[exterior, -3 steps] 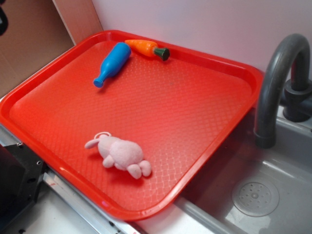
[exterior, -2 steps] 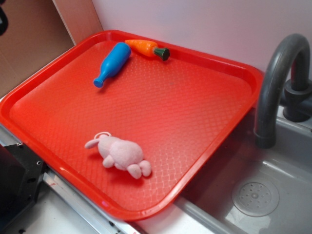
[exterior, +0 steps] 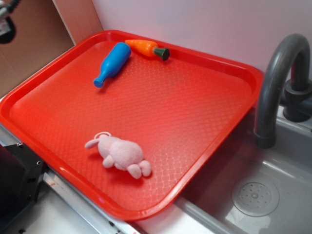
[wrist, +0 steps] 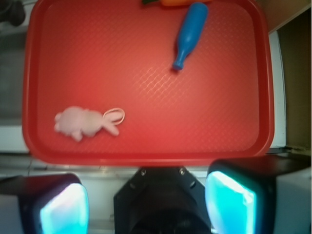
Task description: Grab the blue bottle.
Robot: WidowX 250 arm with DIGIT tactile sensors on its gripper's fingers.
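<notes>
The blue bottle [exterior: 113, 63] lies on its side at the back left of the red tray [exterior: 170, 107], its narrow neck pointing to the tray's front left. In the wrist view the blue bottle [wrist: 190, 34] is at the top right, far ahead of my gripper [wrist: 148, 190]. The gripper hangs high over the near rim of the tray [wrist: 146, 158], open, with its two cyan-padded fingers [wrist: 229, 200] wide apart and nothing between them. In the exterior view only a dark bit of the arm [exterior: 6, 22] shows at the top left corner.
An orange carrot [exterior: 146, 48] with a dark green top lies just behind the bottle, by the tray's back rim. A pink plush bunny [exterior: 122, 155] lies near the front of the tray. To the right are a grey faucet [exterior: 273, 83] and a sink [exterior: 273, 190].
The dark arm part at the top left corner of the exterior view has shifted and shows a little more. The bottle, carrot and bunny have not moved.
</notes>
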